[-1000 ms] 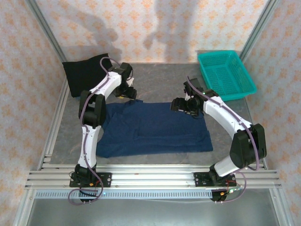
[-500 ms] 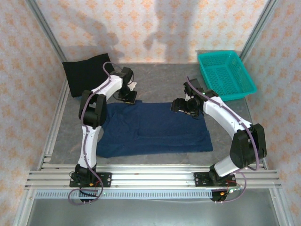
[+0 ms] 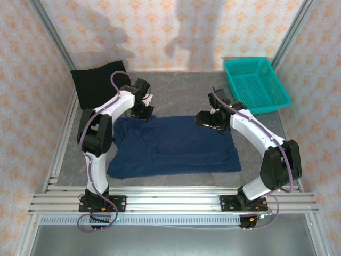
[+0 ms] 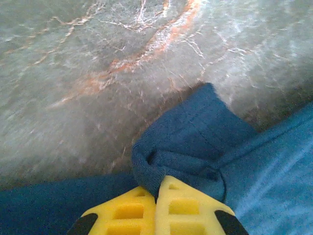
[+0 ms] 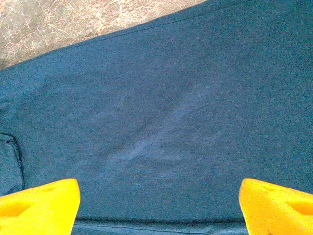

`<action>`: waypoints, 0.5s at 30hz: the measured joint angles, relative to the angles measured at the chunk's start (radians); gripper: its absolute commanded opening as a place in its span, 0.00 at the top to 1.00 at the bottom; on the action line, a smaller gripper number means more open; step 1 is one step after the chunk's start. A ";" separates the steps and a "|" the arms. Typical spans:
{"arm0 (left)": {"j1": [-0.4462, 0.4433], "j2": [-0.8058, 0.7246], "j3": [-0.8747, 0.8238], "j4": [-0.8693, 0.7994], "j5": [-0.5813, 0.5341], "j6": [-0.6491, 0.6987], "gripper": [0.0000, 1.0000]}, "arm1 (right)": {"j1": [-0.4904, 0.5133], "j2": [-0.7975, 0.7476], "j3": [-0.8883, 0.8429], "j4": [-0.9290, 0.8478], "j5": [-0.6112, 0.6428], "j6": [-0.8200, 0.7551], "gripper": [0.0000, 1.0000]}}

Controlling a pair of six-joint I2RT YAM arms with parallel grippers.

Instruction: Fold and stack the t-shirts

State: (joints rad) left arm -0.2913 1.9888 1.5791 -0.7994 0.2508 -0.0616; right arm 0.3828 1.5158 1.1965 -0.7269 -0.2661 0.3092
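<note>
Left jaws pinch navy t-shirt point(image 4: 191, 141) — marbled table point(image 4: 88, 63), papered walls point(image 3: 213, 32)

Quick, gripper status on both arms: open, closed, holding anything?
Left gripper: closed, pinching a bunched edge of the navy t-shirt.
Right gripper: open, fingers spread over the navy t-shirt, holding nothing.

This looks like a robot lab: two robot arms point(image 3: 256, 133) sit on metal rails point(image 3: 170, 200) by a table point(image 3: 176, 85) with papered walls point(image 3: 213, 32).
</note>
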 measured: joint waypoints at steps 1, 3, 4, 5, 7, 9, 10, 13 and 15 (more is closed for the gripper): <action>-0.014 -0.029 -0.019 0.011 -0.021 -0.003 1.00 | 0.000 0.000 0.000 0.004 0.002 0.000 0.15; -0.051 -0.092 -0.073 0.043 -0.069 -0.020 1.00 | 0.000 0.000 -0.002 0.013 0.004 0.000 0.16; -0.068 -0.117 -0.099 0.056 -0.087 -0.029 1.00 | 0.000 0.002 -0.004 0.015 0.004 0.000 0.16; -0.089 -0.143 -0.130 0.069 -0.112 -0.041 1.00 | 0.000 0.003 -0.006 0.018 0.004 0.000 0.16; -0.138 -0.196 -0.201 0.092 -0.170 -0.069 1.00 | 0.000 0.008 -0.013 0.019 0.005 0.000 0.16; -0.190 -0.245 -0.277 0.107 -0.227 -0.105 1.00 | 0.000 0.014 -0.023 0.021 0.005 0.001 0.16; -0.212 -0.266 -0.312 0.108 -0.249 -0.124 1.00 | 0.000 0.014 -0.030 0.022 0.005 0.001 0.16; -0.305 -0.335 -0.430 0.126 -0.321 -0.209 1.00 | 0.000 0.014 -0.048 0.025 0.005 0.002 0.16; -0.357 -0.367 -0.497 0.127 -0.338 -0.271 1.00 | 0.000 0.014 -0.058 0.026 0.004 0.003 0.16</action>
State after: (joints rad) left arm -0.6487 1.6218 1.0824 -0.6727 -0.0868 -0.3328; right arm 0.3824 1.5303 1.1381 -0.7010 -0.2619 0.3126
